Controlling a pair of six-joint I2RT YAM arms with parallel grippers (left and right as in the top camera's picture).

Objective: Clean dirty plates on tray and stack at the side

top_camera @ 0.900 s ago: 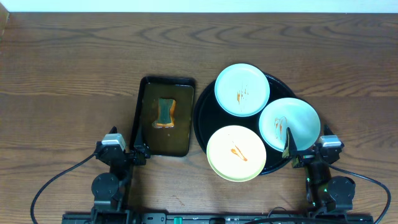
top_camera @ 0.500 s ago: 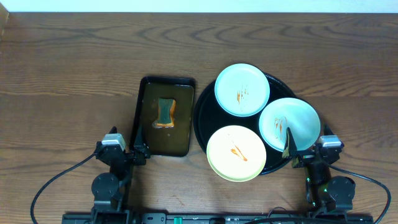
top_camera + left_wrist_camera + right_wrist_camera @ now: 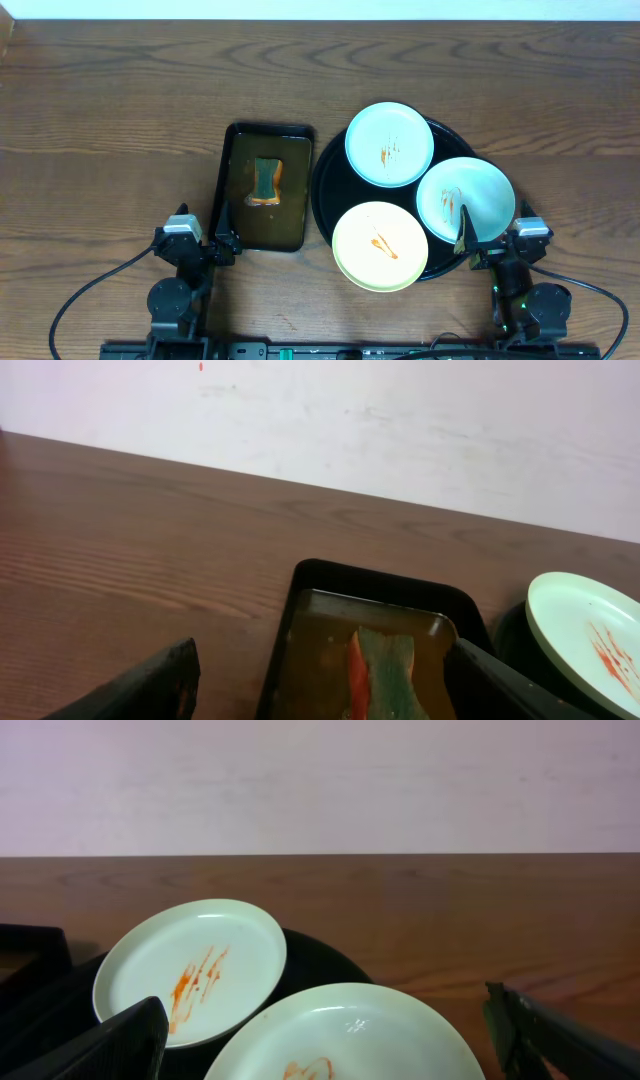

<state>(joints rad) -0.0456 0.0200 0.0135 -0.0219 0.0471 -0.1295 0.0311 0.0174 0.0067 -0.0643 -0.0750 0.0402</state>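
Three sauce-smeared plates lie on the round black tray (image 3: pixel 330 195): a mint-white plate (image 3: pixel 389 143) at the back, a second mint-white plate (image 3: pixel 466 199) at the right, and a pale yellow plate (image 3: pixel 380 246) at the front. My right gripper (image 3: pixel 485 252) is open and empty at the tray's front right edge; its wrist view shows the right plate (image 3: pixel 345 1038) between its fingers (image 3: pixel 330 1045) and the back plate (image 3: pixel 190 970) beyond. My left gripper (image 3: pixel 200 245) is open and empty near the table's front edge, left of the tray.
A rectangular black tray (image 3: pixel 264 187) holding brownish liquid and a green sponge (image 3: pixel 265 180) stands left of the round tray; it shows in the left wrist view (image 3: pixel 330 585) with the sponge (image 3: pixel 385 672). Brown wood tabletop (image 3: pixel 110 130) surrounds both trays.
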